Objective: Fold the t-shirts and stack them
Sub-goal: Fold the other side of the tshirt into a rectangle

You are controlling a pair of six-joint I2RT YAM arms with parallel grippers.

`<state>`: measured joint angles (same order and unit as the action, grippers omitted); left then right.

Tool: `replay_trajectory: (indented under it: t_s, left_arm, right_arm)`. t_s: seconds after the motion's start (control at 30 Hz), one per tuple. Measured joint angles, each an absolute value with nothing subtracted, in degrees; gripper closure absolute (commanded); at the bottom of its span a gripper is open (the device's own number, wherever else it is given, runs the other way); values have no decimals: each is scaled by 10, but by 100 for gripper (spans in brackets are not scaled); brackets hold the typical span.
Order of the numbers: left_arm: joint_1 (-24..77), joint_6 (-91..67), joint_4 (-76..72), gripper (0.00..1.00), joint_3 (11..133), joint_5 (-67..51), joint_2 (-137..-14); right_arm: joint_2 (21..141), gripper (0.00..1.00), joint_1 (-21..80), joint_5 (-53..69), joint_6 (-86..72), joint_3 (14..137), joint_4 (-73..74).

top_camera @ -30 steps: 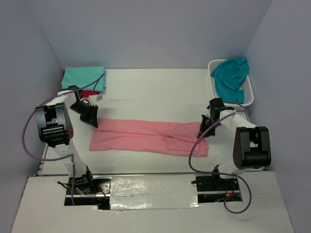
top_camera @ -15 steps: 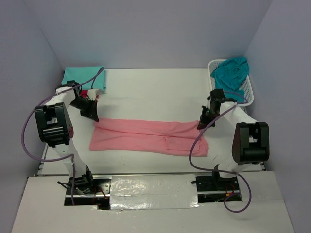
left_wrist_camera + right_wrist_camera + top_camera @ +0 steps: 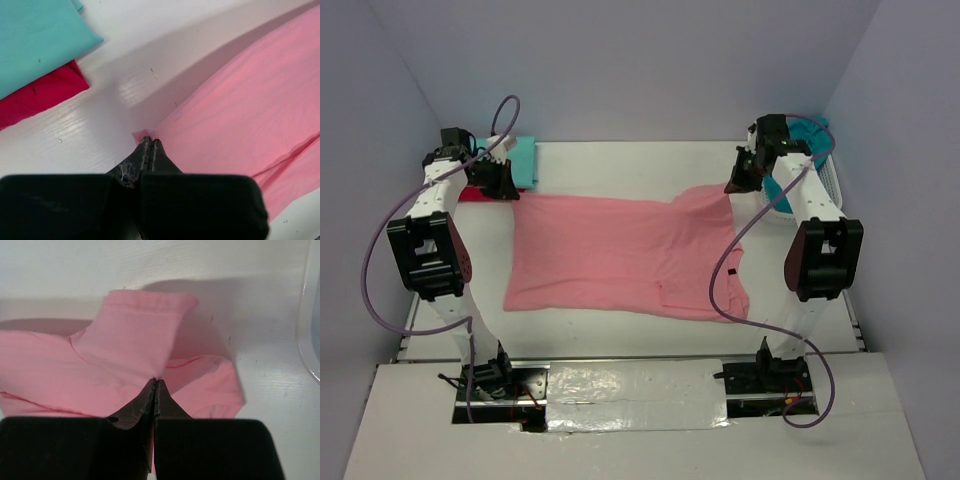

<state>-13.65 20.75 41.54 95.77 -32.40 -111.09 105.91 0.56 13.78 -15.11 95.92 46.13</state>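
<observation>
The salmon pink t-shirt (image 3: 620, 255) lies spread across the table's middle, its far edge lifted. My left gripper (image 3: 508, 190) is shut on its far left corner (image 3: 142, 135). At the far right my right gripper (image 3: 733, 186) is shut on a fold of the same pink shirt (image 3: 135, 340). A folded mint-teal shirt (image 3: 35, 40) rests on a folded crimson red shirt (image 3: 35, 97) at the far left; in the top view the left arm hides most of them. The darker teal-blue shirt (image 3: 810, 140) sits crumpled in the basket.
The white lattice basket (image 3: 832, 190) stands at the far right corner, close behind my right arm. Purple cables loop from both arms. Blue-grey walls close in the table on three sides.
Both grippers have moved away from me towards the back of the table, pulling the pink shirt's far edge with them. The narrow folded strip has opened into a wide sheet. The left gripper closed.
</observation>
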Motion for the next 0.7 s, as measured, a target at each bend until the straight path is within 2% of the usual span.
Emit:
replay_trajectory:
  t_s: [0.13,0.47,0.7]
  left_arm:
    - [-133,225,394,100,906,-330,-1083]
    - [-133,330,427,100,666,-283,-975]
    - [-149,373,437,100,652,-251,-957]
  right_arm:
    - [1024,100,6,138,-151,887,447]
    - [850,100,6,142,-177,546,425]
    - [817,100,6,142,-190,491,411]
